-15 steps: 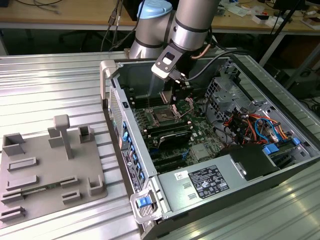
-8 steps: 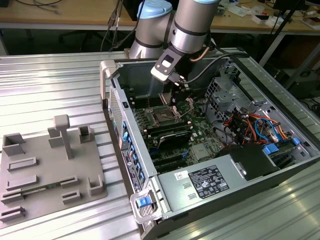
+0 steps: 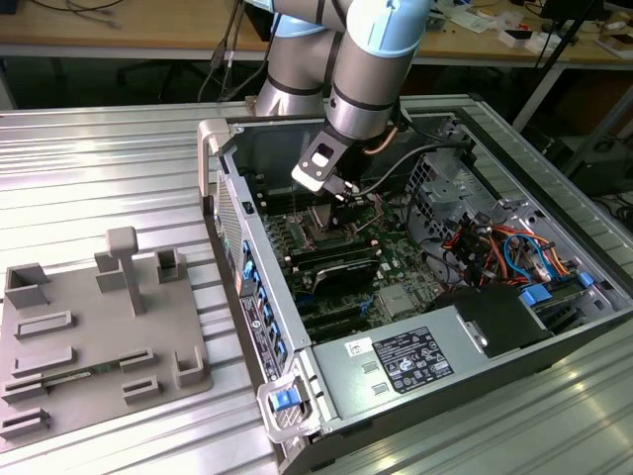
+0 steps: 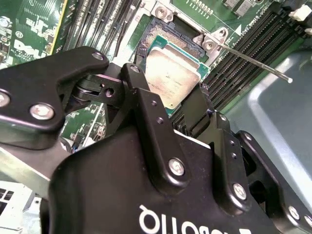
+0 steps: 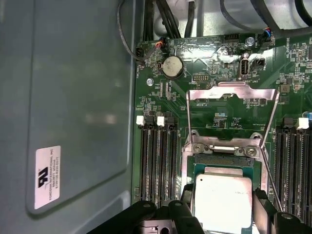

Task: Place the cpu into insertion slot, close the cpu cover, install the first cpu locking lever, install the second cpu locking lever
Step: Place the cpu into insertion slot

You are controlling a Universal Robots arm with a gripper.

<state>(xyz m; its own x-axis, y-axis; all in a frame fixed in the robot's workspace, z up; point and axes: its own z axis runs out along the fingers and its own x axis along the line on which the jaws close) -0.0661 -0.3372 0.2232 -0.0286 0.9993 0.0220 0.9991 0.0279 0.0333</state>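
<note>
Robot arm reaching into an open PC case [image 3: 223, 148] that lies on a ribbed metal table [image 3: 99, 158]. The gripper [image 3: 334, 193] is low over the green board, right above the socket [image 5: 222, 160].

The fingers [image 5: 187, 202] are clamped on the chip [image 5: 223, 192], one on each of two opposite edges. The chip sits btwn them, over the socket but a bit off from it: a strip of gold contacts shows bare past one chip edge in both wrist views. So it looks not seated yet, though I can't tell if it touches the socket.

The cover [image 5: 229, 92] stands tipped open on its hinge just beyond the socket. A thin locking lever [image 4: 253, 61] is swung out to one side. Black memory slots [image 5: 156, 161] flank the socket.

Doing this step well, as I judge it:
- Keep the chip flat and square to the socket rim.
- Match corners first, then go straight down w/ no sideways slide, since the contacts look fine and easy to bend.
- Let it drop in w/o force.
- Keep the fingers clear of the raised cover and the lever.

Chip look: small flat square w/ a dull silver-grey metal top and faint print. A thin green edge shows round the metal, and its corners look sharp.
</note>
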